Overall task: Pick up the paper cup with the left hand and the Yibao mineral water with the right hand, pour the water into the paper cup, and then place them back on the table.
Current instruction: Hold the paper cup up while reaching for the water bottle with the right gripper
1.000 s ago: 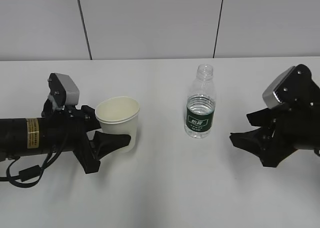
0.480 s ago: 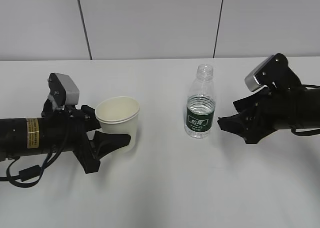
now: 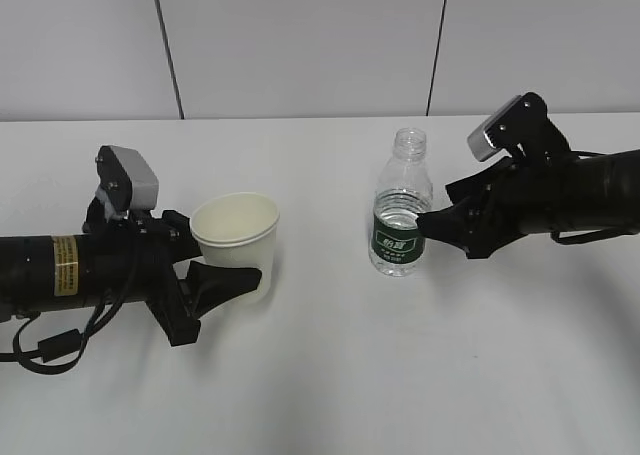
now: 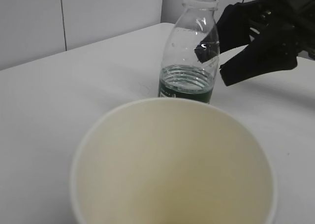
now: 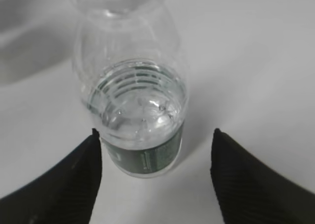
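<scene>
Pale grey wall panels with dark seams back a wide, smooth white tabletop (image 3: 330,395). Left arm (image 3: 90,265), black and tubular with a yellow sticker, has its jaws clasped on the lower wall of the paper cup (image 3: 236,237), which sits upright in the grip near the left of the scene; whether its base is clear of the surface cannot be told. The cup is thin white paper with a rolled rim and a matt cream inside, and the left wrist view shows it dry and empty. Right arm (image 3: 545,200) reaches in from the right; its jaws stand apart, one on each side of the water bottle (image 3: 401,213), at label height, with bare tabletop showing between each jaw and the bottle in the right wrist view, so nothing is grasped there yet. The bottle stands upright at centre, well apart from the cup: clear ribbed plastic, uncapped neck, dark green label band, water filling roughly the lower part. Judged progress: cup secured; bottle grasp, lift, pour and set-down all remain.
</scene>
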Available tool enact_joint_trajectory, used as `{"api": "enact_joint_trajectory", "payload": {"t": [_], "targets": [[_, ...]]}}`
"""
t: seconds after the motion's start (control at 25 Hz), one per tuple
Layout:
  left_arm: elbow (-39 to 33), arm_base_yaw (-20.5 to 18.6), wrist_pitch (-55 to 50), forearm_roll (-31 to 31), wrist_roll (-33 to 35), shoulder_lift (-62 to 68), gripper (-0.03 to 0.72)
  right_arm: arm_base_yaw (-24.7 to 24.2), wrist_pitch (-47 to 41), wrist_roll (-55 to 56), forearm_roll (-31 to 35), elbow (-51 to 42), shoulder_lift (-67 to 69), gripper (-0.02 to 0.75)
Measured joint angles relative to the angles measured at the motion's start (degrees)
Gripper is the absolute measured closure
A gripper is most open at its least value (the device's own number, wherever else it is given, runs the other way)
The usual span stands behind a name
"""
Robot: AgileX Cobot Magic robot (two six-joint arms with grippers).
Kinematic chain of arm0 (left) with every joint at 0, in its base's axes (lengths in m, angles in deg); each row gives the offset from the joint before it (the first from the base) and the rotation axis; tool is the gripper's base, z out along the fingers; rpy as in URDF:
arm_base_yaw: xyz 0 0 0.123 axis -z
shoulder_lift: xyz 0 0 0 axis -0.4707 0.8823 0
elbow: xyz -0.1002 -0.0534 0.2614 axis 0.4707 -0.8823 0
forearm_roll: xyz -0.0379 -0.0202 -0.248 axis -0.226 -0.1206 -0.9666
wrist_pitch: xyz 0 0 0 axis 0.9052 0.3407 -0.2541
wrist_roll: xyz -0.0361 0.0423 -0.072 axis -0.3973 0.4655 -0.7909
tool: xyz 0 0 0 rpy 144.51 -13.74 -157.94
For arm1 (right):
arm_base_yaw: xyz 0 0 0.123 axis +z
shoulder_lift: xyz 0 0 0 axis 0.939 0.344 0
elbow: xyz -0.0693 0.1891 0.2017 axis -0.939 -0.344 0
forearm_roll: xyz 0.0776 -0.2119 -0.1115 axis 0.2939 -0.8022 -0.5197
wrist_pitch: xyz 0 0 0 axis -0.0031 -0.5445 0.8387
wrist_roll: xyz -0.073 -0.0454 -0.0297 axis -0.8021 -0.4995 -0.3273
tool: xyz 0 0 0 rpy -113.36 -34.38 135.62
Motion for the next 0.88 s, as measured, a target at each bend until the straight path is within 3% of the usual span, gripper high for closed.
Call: {"api": "enact_joint_trajectory", "payload": {"t": [0.88], "targets": [[0.0,0.0,0.0,-0.38,0.0,0.0,0.284,0.0,-10.63,0.0,0.0,8.97,10.69,0.197]]}}
